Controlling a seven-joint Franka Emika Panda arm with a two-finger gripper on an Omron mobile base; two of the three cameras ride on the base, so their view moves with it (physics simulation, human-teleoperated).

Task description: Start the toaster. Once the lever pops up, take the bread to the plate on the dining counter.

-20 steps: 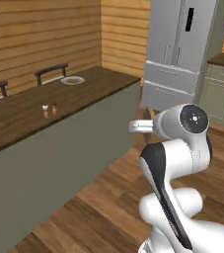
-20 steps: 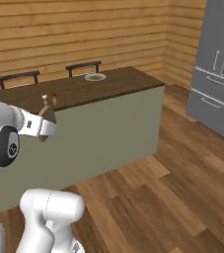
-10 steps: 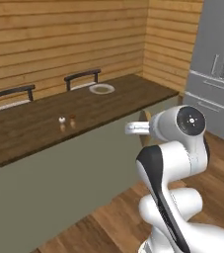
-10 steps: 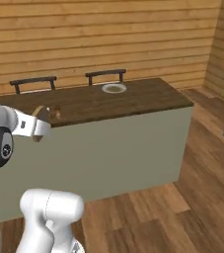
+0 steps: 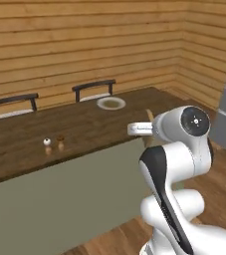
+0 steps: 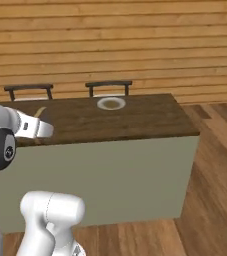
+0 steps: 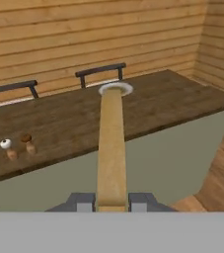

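**Bread in hand, plate ahead**

We see the gripper clamped on the bread, the slice standing edge-on between the fingers, pointing out over the dining counter. The plate sits at the counter's far side, well apart from the hand.

bread: seen edge-on in the hand view, so its faces can't be made out; mostly hidden behind the arm in both base views
gripper: fingertips in view near the bottom of the hand view
plate: near part covered by the bread in the hand view
two small shakers: told apart by their tops in the hand view, one white, one brown
chairs: only the backs are seen, the rest hidden behind the dining counter
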